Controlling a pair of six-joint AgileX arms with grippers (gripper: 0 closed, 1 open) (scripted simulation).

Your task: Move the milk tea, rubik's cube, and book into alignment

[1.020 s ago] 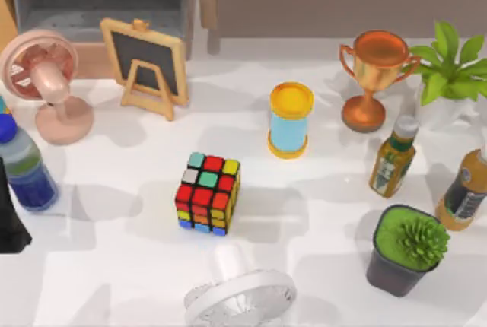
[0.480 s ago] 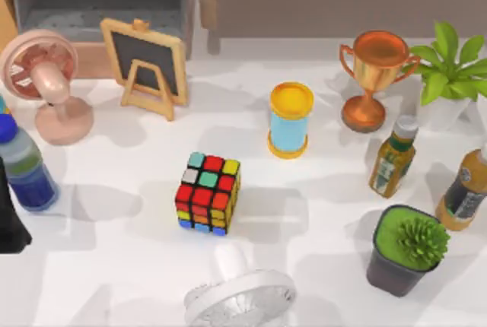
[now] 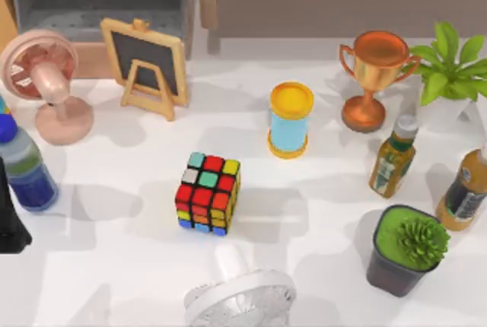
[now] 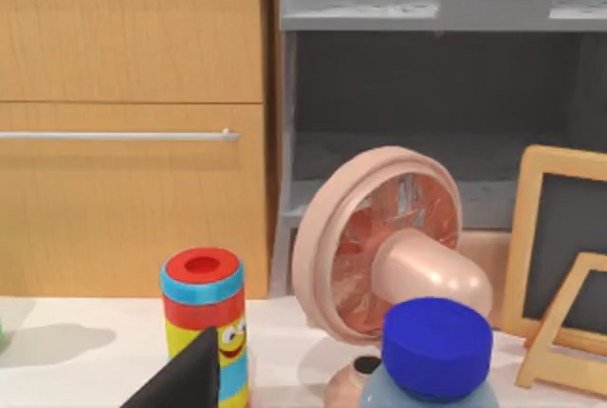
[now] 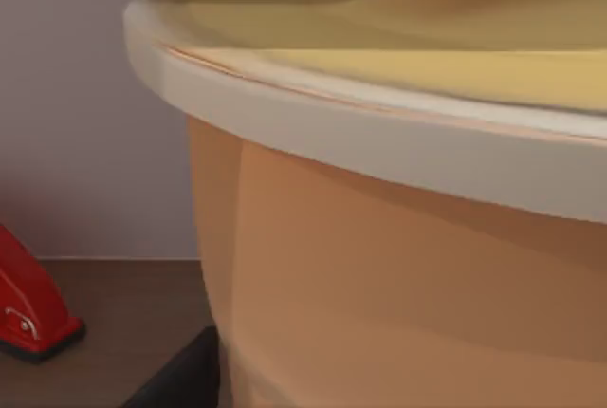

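The rubik's cube (image 3: 207, 192) stands near the middle of the white table (image 3: 114, 266), with no gripper touching it. My left arm (image 3: 9, 217) is a dark shape at the table's left edge beside a blue-capped bottle (image 3: 23, 167). One dark finger (image 4: 190, 380) of the left gripper shows in the left wrist view. In the right wrist view a tan cup with a cream lid (image 5: 408, 237), seemingly the milk tea, sits very close to a dark finger (image 5: 185, 380) of my right gripper. The book is out of view.
Around the cube stand a yellow-lidded blue can (image 3: 290, 120), a white fan (image 3: 240, 293), a pink fan (image 3: 46, 84), a small chalkboard (image 3: 147, 65), a trophy (image 3: 373, 76), two bottles (image 3: 393, 156), and potted plants (image 3: 403, 249). A red stapler (image 5: 28, 308) lies near the cup.
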